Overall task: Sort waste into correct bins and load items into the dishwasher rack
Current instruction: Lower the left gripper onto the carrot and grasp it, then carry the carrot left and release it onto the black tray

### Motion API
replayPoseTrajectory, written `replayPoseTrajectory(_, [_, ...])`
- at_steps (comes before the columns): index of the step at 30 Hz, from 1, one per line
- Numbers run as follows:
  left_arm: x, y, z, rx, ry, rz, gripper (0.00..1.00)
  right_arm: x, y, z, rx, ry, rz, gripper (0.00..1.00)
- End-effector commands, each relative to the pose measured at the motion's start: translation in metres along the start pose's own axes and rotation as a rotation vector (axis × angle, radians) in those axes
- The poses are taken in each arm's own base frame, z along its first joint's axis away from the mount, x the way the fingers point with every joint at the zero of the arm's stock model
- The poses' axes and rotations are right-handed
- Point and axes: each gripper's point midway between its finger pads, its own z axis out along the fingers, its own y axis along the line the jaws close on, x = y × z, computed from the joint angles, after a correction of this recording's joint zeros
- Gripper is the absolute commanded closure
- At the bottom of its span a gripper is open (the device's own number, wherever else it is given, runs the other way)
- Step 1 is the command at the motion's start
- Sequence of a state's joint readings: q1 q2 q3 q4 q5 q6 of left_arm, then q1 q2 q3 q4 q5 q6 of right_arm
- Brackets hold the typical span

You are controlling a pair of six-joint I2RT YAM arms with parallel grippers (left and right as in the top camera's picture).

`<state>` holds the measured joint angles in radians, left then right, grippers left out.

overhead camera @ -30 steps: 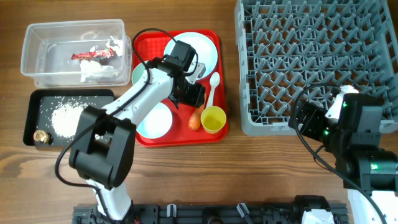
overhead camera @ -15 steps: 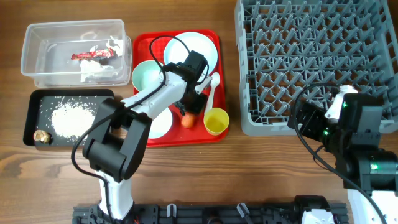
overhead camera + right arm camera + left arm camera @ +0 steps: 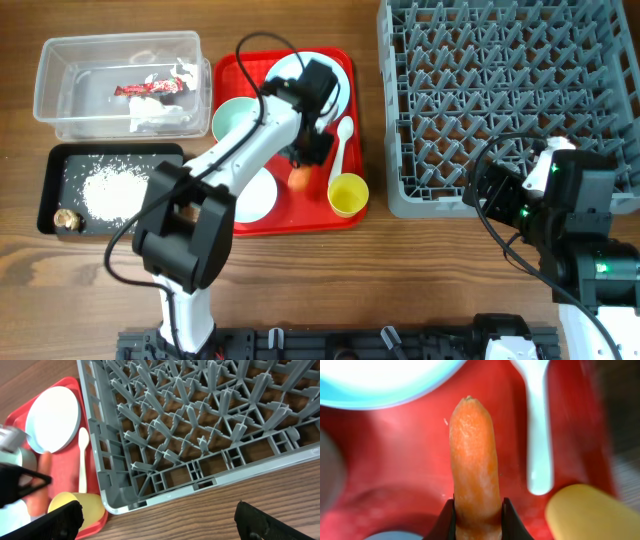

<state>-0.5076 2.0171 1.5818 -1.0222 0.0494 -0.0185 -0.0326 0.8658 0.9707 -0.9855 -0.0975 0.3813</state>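
Observation:
My left gripper (image 3: 478,510) is shut on the orange carrot (image 3: 472,460) and holds it over the red tray (image 3: 230,75). The overhead view shows the carrot (image 3: 299,178) beside the white spoon (image 3: 342,140) and yellow cup (image 3: 346,192). The pale blue plate (image 3: 340,85) and two bowls (image 3: 235,118) (image 3: 255,195) lie on that tray. The clear tub (image 3: 60,60) holds the red wrapper (image 3: 150,88) and tissue (image 3: 155,115). The black tray (image 3: 60,165) holds rice (image 3: 110,190) and a brown scrap (image 3: 65,218). My right gripper (image 3: 160,520) is open and empty by the grey rack (image 3: 510,90).
The rack's front left corner (image 3: 107,505) nearly touches the red tray's right edge. Bare wooden table (image 3: 400,270) lies in front of the trays and rack. The left arm stretches across the red tray from the front.
My left gripper came down on the carrot that lay by the yellow cup, closed on it and has shifted it a little up and left. The right arm has not moved.

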Motion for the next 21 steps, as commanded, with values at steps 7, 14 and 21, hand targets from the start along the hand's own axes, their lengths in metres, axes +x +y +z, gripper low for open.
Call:
replayPoseTrajectory(7, [0.030, 0.124, -0.146, -0.142, -0.174, -0.512, 0.96, 0.000, 0.004, 0.000, -0.017, 0.004, 0.008, 0.00])
replayPoseTrajectory(14, [0.113, 0.259, -0.159, -0.207, -0.137, -1.109, 0.96, 0.000, 0.003, 0.000, -0.017, 0.004, 0.000, 0.00])
replayPoseTrajectory(21, [0.189, 0.318, -0.101, -0.227, -0.089, -1.443, 0.96, 0.001, 0.003, 0.000, -0.016, 0.006, -0.011, 0.00])
